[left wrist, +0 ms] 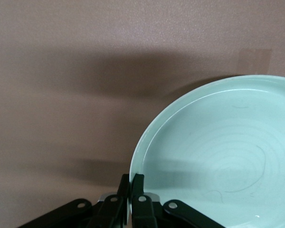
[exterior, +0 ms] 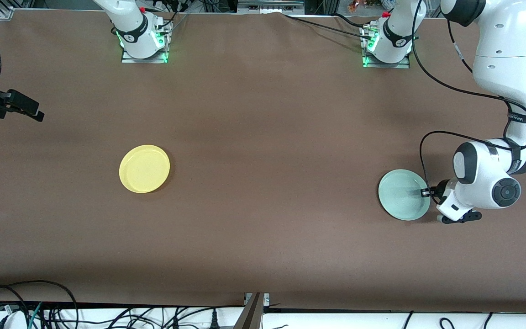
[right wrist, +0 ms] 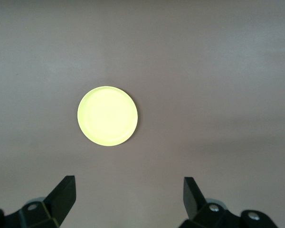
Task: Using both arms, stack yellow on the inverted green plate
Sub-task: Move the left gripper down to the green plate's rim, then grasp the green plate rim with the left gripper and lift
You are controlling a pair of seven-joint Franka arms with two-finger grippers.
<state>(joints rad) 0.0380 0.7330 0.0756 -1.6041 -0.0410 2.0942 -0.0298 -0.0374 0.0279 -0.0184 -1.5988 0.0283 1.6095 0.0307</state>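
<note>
In the front view, the green plate (exterior: 402, 194) lies rim-up on the brown worktop (exterior: 263, 151) toward the left arm's end, and the left gripper (exterior: 424, 192) is clenched on its rim. The yellow plate (exterior: 144, 168) sits well apart from the green plate, toward the right arm's end, while the right gripper (exterior: 25, 108) waits in the air above the worktop's edge. In the left wrist view, the left gripper's fingers (left wrist: 137, 185) pinch the green plate's (left wrist: 218, 161) rim. In the right wrist view, the right gripper (right wrist: 128, 190) is spread wide, released, high over the yellow plate (right wrist: 107, 115).
</note>
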